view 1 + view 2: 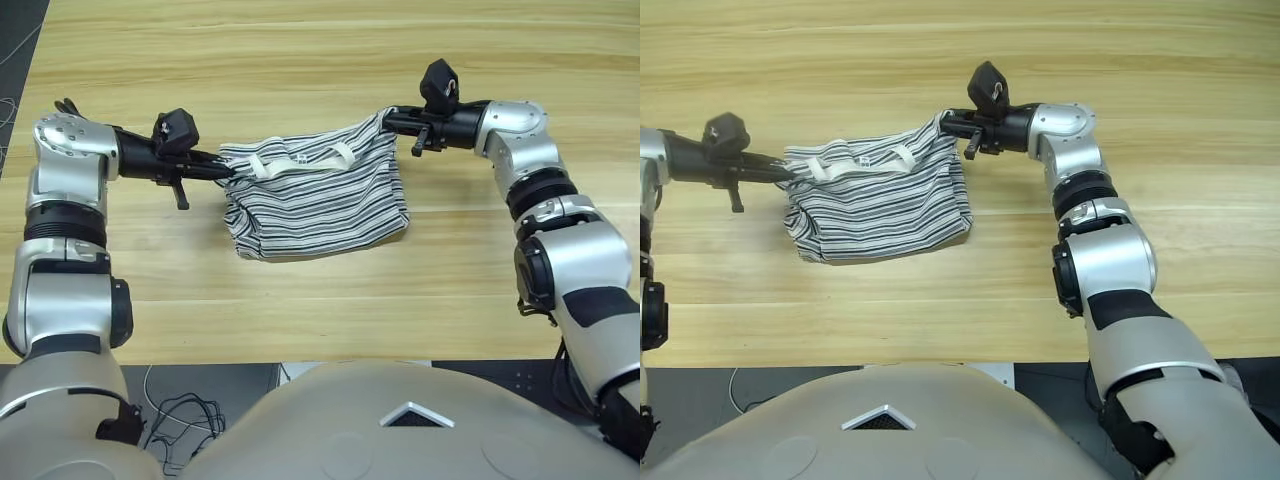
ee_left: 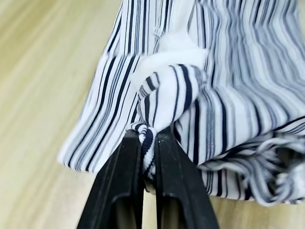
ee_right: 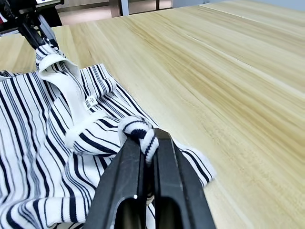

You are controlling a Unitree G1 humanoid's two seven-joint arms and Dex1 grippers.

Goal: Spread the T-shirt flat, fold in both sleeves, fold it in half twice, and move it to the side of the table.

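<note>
Fabric of one black-and-white striped T-shirt (image 1: pixel 315 205) is spanning the gap between two black two-fingered grippers, over the near middle of the pale wooden plank table (image 1: pixel 300 60). The head views are showing the whole arrangement. The left gripper (image 1: pixel 228 170) is pinching the shirt's left upper corner, and the right gripper (image 1: pixel 385 120) is pinching the right upper corner, slightly farther from the robot. The garment is lying bunched and doubled between them, and its lower part appears to be resting on the tabletop, though this is hard to judge from above.

The left wrist view is giving the detail at that corner. Both fingers are pressing nearly together, with a twisted roll of striped cloth squeezed between their tips and the rest of the shirt spilling away beyond them. The right wrist view is showing the same kind of grip on the other side, two fingers almost closed on a small knot of striped hem. It is also showing a white ribbed neckband (image 3: pixel 71 95) carrying one small label (image 3: pixel 89 101), with the left gripper far off at the shirt's opposite end.

From the head camera, one white band is showing along the top edge
</note>
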